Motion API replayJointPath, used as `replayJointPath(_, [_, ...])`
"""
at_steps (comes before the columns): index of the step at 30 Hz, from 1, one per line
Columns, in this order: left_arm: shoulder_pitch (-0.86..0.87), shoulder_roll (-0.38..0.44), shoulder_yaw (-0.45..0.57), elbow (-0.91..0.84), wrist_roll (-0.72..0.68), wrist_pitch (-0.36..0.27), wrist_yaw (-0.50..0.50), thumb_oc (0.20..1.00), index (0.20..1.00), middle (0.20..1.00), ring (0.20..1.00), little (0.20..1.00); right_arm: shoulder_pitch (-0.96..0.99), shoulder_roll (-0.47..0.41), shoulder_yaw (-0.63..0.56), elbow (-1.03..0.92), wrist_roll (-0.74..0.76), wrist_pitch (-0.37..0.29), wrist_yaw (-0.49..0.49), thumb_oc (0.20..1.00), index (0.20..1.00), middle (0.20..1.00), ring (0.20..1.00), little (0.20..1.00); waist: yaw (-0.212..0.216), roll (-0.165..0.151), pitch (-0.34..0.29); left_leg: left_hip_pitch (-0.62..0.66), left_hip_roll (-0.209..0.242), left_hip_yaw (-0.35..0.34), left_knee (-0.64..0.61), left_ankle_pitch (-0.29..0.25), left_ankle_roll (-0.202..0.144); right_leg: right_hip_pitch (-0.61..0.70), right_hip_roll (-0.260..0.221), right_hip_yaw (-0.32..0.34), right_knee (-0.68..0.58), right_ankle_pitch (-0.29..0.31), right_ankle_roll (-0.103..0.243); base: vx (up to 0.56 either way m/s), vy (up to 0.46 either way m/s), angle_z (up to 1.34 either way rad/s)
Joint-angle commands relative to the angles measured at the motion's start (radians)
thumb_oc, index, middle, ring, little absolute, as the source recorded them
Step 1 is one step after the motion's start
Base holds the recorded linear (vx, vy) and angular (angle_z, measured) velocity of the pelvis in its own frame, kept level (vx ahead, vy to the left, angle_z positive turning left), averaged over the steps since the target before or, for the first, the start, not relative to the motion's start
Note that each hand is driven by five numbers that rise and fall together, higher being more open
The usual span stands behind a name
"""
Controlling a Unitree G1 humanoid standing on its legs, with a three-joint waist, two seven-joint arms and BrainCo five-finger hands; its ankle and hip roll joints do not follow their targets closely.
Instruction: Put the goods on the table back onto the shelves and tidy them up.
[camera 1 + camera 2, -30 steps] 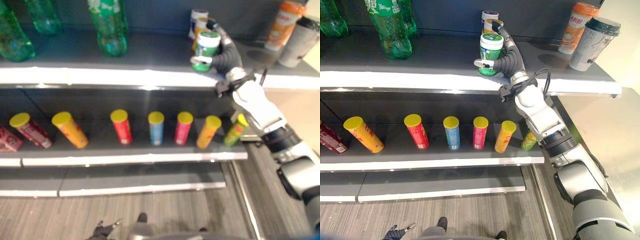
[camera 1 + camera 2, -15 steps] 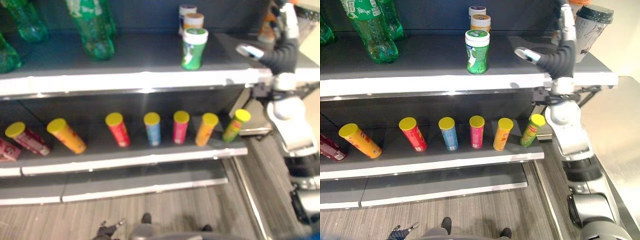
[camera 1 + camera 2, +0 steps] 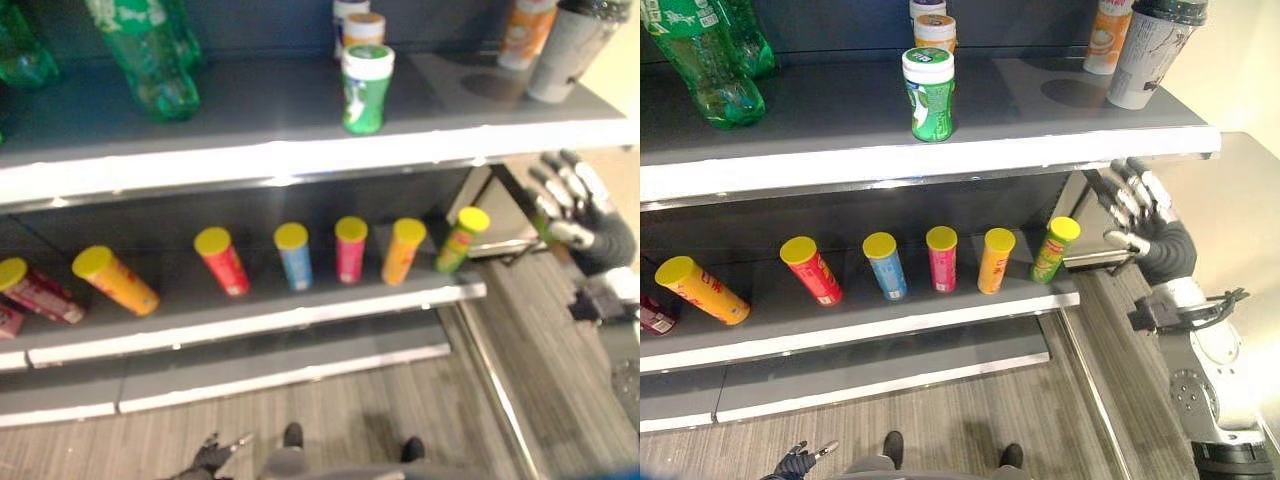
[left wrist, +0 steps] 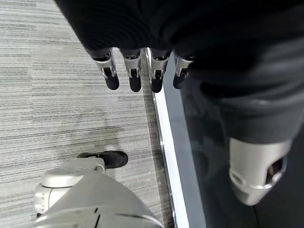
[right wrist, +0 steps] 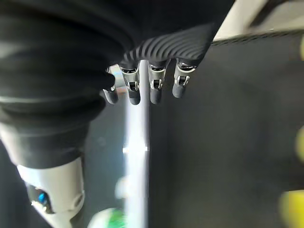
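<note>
A green jar with a white lid (image 3: 928,95) stands upright near the front edge of the top shelf (image 3: 820,115), free of any hand. Two more small jars (image 3: 934,28) stand in a row behind it. My right hand (image 3: 1137,213) hangs open off the right end of the shelves, level with the middle shelf, its fingers (image 5: 153,88) straight and holding nothing. My left hand (image 4: 134,78) hangs low over the floor, fingers straight and empty.
Green bottles (image 3: 706,62) stand at the top shelf's left; a tall cup (image 3: 1152,52) and an orange bottle (image 3: 1107,36) stand at its right. Several yellow-lidded tubes (image 3: 940,258) line the middle shelf (image 3: 890,320). A pale table (image 3: 1240,210) lies right of the shelves.
My right hand let go of the green jar on the top shelf, then drew back to the right and down beside the middle shelf. The camera has shifted too.
</note>
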Motion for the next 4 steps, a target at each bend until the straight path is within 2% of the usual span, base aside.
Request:
replayJointPath(1, [-0.062, 0.059, 0.005, -0.016, 0.040, -0.039, -0.017, 1.000, 1.000, 1.000, 1.000, 1.000, -0.050, -0.093, 0.046, 0.009, -0.101, 0.005, 0.051, 1.000, 1.000, 1.000, 1.000, 1.000, 0.007, -0.028, 0.006, 0.033, 0.013, -0.034, 0.008, -0.133, -0.030, 0.025, -0.097, -0.038, 0.050, -0.015, 0.071, -0.03, 0.006, -0.08])
replayJointPath(3, [-0.064, 0.058, -0.006, -0.040, 0.045, -0.037, -0.029, 1.000, 1.000, 1.000, 1.000, 1.000, 0.013, -0.175, 0.100, 0.065, -0.251, 0.036, 0.090, 1.000, 1.000, 1.000, 1.000, 1.000, -0.007, -0.027, 0.011, 0.034, 0.016, -0.024, 0.007, -0.129, -0.033, 0.022, -0.096, -0.033, 0.048, -0.014, 0.071, -0.04, 0.008, -0.14])
replayJointPath(4, [-0.074, 0.054, -0.031, -0.056, 0.040, -0.039, -0.041, 1.000, 1.000, 1.000, 1.000, 1.000, 0.065, -0.207, 0.199, 0.201, -0.424, 0.052, 0.119, 1.000, 1.000, 1.000, 1.000, 1.000, -0.020, -0.022, 0.020, 0.036, 0.022, -0.021, 0.008, -0.128, -0.036, 0.024, -0.092, -0.030, 0.044, -0.017, 0.071, -0.05, 0.002, -0.20])
